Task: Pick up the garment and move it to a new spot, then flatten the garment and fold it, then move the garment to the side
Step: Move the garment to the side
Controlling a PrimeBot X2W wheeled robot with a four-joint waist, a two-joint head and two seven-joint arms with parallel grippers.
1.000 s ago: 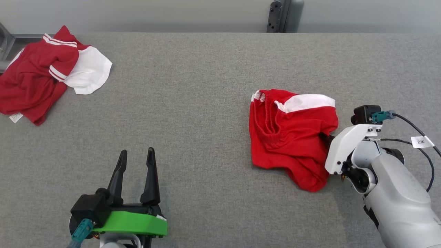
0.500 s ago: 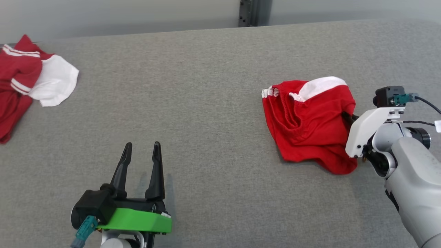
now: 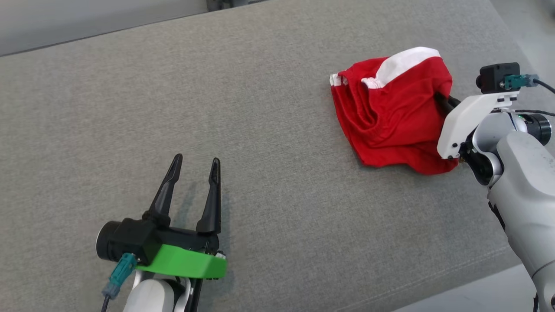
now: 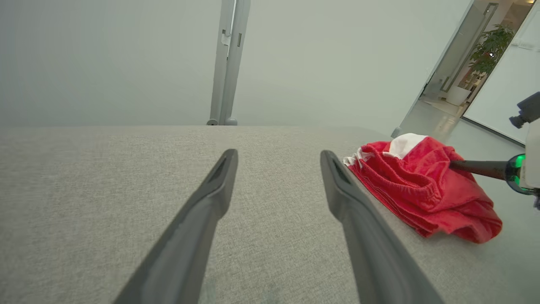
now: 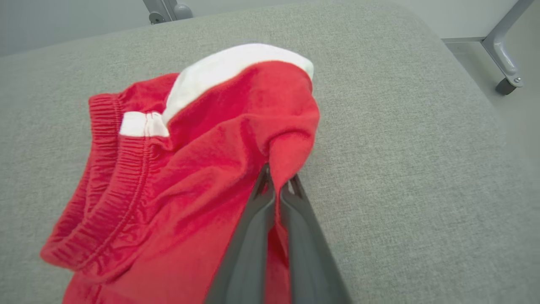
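Grey cloth-covered counter (image 3: 277,108), seen from the head camera, with a bunched red garment (image 3: 390,117) towards its right end. The garment carries a white panel along its far side and a ribbed elastic waistband on its left, and its lower folds rest on the counter. The right gripper (image 5: 276,188) reaches in from the right, its two dark fingers pressed together and pinching a fold of red cloth at the garment's right side. The left gripper (image 3: 196,159) sits at the near left of the counter with its fingers spread and nothing between them, well apart from the garment.

Edges: the counter's far edge runs across the top of the head view, rising to the right. Its right edge passes just beyond the right arm, and its near edge cuts the lower right corner. In the right wrist view the counter's rounded far corner lies past the garment, with a metal leg on a caster (image 5: 504,63) on the floor beyond. A broad stretch of bare cloth extends left of the garment and between it and the left gripper.
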